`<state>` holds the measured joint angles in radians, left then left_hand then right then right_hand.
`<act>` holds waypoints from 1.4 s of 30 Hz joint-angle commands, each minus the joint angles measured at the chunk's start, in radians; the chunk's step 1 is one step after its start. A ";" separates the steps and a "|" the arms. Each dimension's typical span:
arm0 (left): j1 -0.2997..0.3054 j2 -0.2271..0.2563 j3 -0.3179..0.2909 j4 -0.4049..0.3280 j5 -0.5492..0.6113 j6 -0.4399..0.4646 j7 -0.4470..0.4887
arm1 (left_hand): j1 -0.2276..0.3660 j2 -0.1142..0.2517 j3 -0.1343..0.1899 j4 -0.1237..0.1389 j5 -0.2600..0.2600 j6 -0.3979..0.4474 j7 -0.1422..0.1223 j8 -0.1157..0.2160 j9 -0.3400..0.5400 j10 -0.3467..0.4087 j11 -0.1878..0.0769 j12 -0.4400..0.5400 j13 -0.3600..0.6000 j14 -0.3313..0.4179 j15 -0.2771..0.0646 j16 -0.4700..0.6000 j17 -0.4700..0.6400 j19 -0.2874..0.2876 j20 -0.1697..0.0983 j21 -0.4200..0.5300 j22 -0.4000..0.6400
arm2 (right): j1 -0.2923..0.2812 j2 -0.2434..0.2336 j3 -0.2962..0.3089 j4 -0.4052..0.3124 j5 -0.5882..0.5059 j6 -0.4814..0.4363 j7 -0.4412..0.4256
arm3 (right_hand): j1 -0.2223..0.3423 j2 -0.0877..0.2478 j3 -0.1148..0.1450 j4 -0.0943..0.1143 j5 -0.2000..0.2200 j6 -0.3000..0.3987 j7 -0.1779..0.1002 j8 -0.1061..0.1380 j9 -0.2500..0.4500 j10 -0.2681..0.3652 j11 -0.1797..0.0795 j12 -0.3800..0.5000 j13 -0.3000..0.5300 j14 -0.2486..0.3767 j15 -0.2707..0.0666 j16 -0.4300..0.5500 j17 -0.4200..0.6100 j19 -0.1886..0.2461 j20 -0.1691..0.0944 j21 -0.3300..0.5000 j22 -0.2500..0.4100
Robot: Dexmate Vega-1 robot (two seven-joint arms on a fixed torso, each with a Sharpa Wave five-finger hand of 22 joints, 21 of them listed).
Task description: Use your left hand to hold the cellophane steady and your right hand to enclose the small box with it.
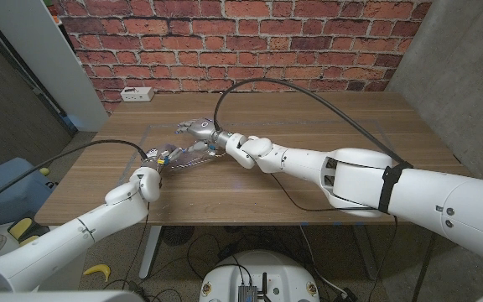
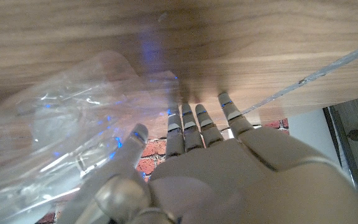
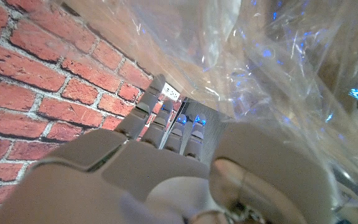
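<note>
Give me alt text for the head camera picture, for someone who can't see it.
Two white robot arms meet over crumpled clear cellophane on a wooden table: the left hand is at the cellophane's near edge and the right hand reaches in over it from the right. A brick wall stands behind, with a white power strip at the table's far left corner.

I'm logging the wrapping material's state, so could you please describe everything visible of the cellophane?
The cellophane is a clear, glossy, crinkled sheet spread over the wooden table near its left side. It looks bunched between the two hands, with blue glints in its folds. The left hand reaches it from the near edge; the right hand is at its far part.
</note>
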<state>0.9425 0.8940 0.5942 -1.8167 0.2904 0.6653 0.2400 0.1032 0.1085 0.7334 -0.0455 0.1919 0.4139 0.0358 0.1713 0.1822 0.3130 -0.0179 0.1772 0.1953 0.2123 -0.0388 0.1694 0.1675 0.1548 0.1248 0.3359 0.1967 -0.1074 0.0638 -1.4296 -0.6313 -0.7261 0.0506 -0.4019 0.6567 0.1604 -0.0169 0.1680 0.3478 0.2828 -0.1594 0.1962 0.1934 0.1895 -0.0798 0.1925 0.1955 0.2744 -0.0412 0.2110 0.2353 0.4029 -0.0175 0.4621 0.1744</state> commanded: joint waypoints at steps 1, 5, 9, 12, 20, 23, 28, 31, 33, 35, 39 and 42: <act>-0.052 0.015 0.063 0.006 -0.001 0.044 -0.047 | -0.009 0.032 0.004 0.003 -0.001 -0.008 0.000 -0.001 0.000 -0.007 -0.003 0.004 0.000 -0.003 -0.006 0.000 0.003 -0.006 0.003 -0.002 -0.001 | 0.005 0.006 0.082 0.077 0.141 0.086 0.055 | -0.043 0.034 0.001 0.015 -0.003 0.029 -0.002 0.012 0.002 0.015 0.005 0.008 0.002 -0.007 -0.082 0.008 0.006 -0.019 0.000 -0.012 0.003; -0.054 0.016 0.064 0.002 -0.006 0.045 -0.042 | -0.010 0.032 0.004 0.004 -0.001 -0.009 0.001 0.000 -0.001 -0.007 -0.003 0.006 0.000 -0.004 -0.006 0.001 0.003 -0.007 0.003 -0.004 -0.001 | 0.012 0.016 0.076 0.098 0.155 0.074 0.109 | -0.091 0.024 -0.005 0.017 -0.010 0.015 0.008 0.002 0.001 0.017 0.009 0.007 0.001 -0.032 -0.063 0.002 0.007 -0.031 0.015 -0.024 0.002; -0.055 0.020 0.066 -0.004 -0.007 0.048 -0.038 | -0.011 0.031 0.004 0.005 -0.001 -0.013 -0.002 0.001 -0.001 -0.012 0.001 0.007 0.000 -0.008 -0.006 0.001 0.002 -0.009 0.003 -0.005 -0.001 | 0.033 0.056 0.063 0.180 0.180 0.099 0.189 | -0.158 0.007 -0.019 0.005 -0.019 -0.026 0.011 -0.011 0.000 -0.033 0.023 -0.010 -0.001 -0.083 -0.037 -0.012 0.000 -0.065 0.027 -0.057 0.000; -0.057 0.022 0.069 -0.008 -0.007 0.056 -0.040 | -0.012 0.030 0.005 0.006 -0.002 -0.015 -0.002 0.002 -0.001 -0.014 -0.001 0.007 0.000 -0.010 -0.006 0.002 0.002 -0.009 0.002 -0.005 -0.001 | 0.047 0.088 0.059 0.246 0.216 0.113 0.230 | -0.179 0.002 -0.026 0.005 -0.021 -0.039 0.017 -0.013 -0.001 -0.046 0.034 -0.010 0.000 -0.103 -0.032 -0.016 -0.002 -0.076 0.032 -0.068 0.000; -0.050 0.027 0.062 -0.014 -0.024 0.044 -0.031 | -0.012 0.029 0.006 0.007 -0.002 -0.024 -0.005 0.002 -0.001 -0.020 -0.003 0.008 0.000 -0.015 -0.004 0.002 0.001 -0.011 0.001 -0.007 -0.001 | 0.073 0.100 0.025 0.270 0.340 0.017 0.300 | -0.152 0.057 0.159 -0.033 0.018 -0.034 0.006 -0.005 -0.003 -0.039 0.024 0.002 0.000 -0.118 -0.048 -0.004 -0.013 -0.089 -0.008 -0.101 0.003; -0.049 0.027 0.061 -0.016 -0.025 0.050 -0.026 | -0.014 0.027 0.005 0.008 -0.003 -0.027 -0.003 0.002 -0.001 -0.024 -0.001 0.009 0.000 -0.017 -0.004 0.002 0.002 -0.013 0.001 -0.008 -0.001 | 0.076 0.076 0.007 0.264 0.346 0.056 0.242 | -0.037 0.009 0.297 -0.129 0.012 -0.032 0.024 -0.003 -0.005 -0.026 0.032 0.005 -0.001 -0.092 -0.057 -0.002 -0.036 -0.050 -0.004 -0.112 -0.001; -0.053 0.026 0.065 -0.014 -0.028 0.048 -0.028 | -0.016 0.025 0.004 0.010 -0.004 -0.029 -0.003 0.003 -0.001 -0.027 0.000 0.010 -0.001 -0.020 0.000 0.002 0.002 -0.013 0.002 -0.009 -0.001 | 0.088 0.002 0.026 0.211 0.339 0.197 0.230 | 0.006 -0.070 0.314 -0.215 -0.027 -0.044 0.041 -0.005 -0.005 -0.019 0.052 0.006 -0.001 -0.077 -0.037 -0.004 -0.042 -0.033 0.024 -0.129 -0.002; -0.055 0.025 0.066 -0.012 -0.026 0.043 -0.022 | -0.017 0.024 0.004 0.010 -0.004 -0.032 -0.003 0.003 -0.001 -0.028 -0.002 0.010 -0.001 -0.022 0.000 0.002 0.002 -0.013 0.002 -0.009 -0.001 | 0.067 -0.097 0.053 0.030 0.317 0.160 0.258 | 0.004 -0.078 0.315 -0.223 -0.039 -0.055 0.043 -0.008 -0.005 -0.025 0.060 0.004 0.000 -0.080 -0.030 -0.004 -0.040 -0.037 0.032 -0.135 -0.002; -0.055 0.025 0.066 -0.012 -0.027 0.042 -0.021 | -0.017 0.024 0.004 0.010 -0.004 -0.034 -0.003 0.003 -0.001 -0.028 -0.002 0.010 -0.001 -0.022 0.000 0.002 0.002 -0.013 0.002 -0.009 -0.001 | 0.055 -0.127 0.072 -0.034 0.305 0.131 0.277 | -0.057 -0.111 0.284 -0.205 -0.065 -0.056 0.043 -0.006 -0.003 -0.024 0.063 0.005 0.001 -0.081 -0.028 -0.001 -0.033 -0.033 0.036 -0.143 0.001; -0.056 0.024 0.068 -0.014 -0.023 0.043 -0.018 | -0.017 0.024 0.004 0.010 -0.004 -0.036 -0.003 0.003 -0.001 -0.029 -0.002 0.011 -0.001 -0.023 -0.001 0.003 0.001 -0.014 0.001 -0.010 -0.001 | 0.039 -0.163 0.102 -0.100 0.308 0.124 0.297 | -0.098 -0.117 0.268 -0.188 -0.076 -0.052 0.043 -0.003 -0.002 -0.019 0.064 0.007 0.001 -0.077 -0.028 0.003 -0.029 -0.030 0.038 -0.146 0.003; -0.056 0.025 0.070 -0.017 -0.023 0.040 -0.019 | -0.017 0.023 0.005 0.010 -0.004 -0.040 -0.005 0.003 -0.001 -0.033 -0.003 0.010 -0.001 -0.024 -0.001 0.003 0.001 -0.014 0.002 -0.010 -0.001 | 0.015 -0.221 0.161 -0.213 0.320 0.120 0.351 | -0.124 -0.117 0.259 -0.177 -0.083 -0.036 0.043 0.003 -0.001 -0.013 0.068 0.009 0.002 -0.073 -0.026 0.006 -0.027 -0.026 0.039 -0.148 0.003; -0.054 0.024 0.069 -0.020 -0.022 0.043 -0.015 | -0.017 0.023 0.005 0.010 -0.005 -0.042 -0.007 0.003 -0.001 -0.035 -0.003 0.011 -0.001 -0.027 -0.002 0.002 0.001 -0.014 0.002 -0.011 -0.001 | 0.001 -0.251 0.188 -0.280 0.311 0.118 0.380 | -0.121 -0.111 0.266 -0.181 -0.088 -0.039 0.044 0.002 -0.002 -0.018 0.071 0.006 0.002 -0.085 -0.014 0.000 -0.028 -0.032 0.050 -0.155 0.003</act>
<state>0.8891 0.9188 0.6604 -1.8296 0.2665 0.7111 0.2164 0.0950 0.1085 0.7375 -0.0414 0.1883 0.3753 0.0298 0.1723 0.1811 0.2825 -0.0229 0.1812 0.1950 0.1892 -0.0372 0.1695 0.1679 0.1440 0.1248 0.3250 0.1948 -0.0618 -0.0474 -1.3378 -0.6116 -0.4139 0.1740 -0.1235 0.5408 0.0435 0.2443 -0.0081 0.2627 0.2356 -0.1124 0.1927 0.1887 0.1697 -0.0138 0.1965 0.1955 0.1877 -0.0394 0.2109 0.2026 0.3695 0.0204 0.3135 0.1749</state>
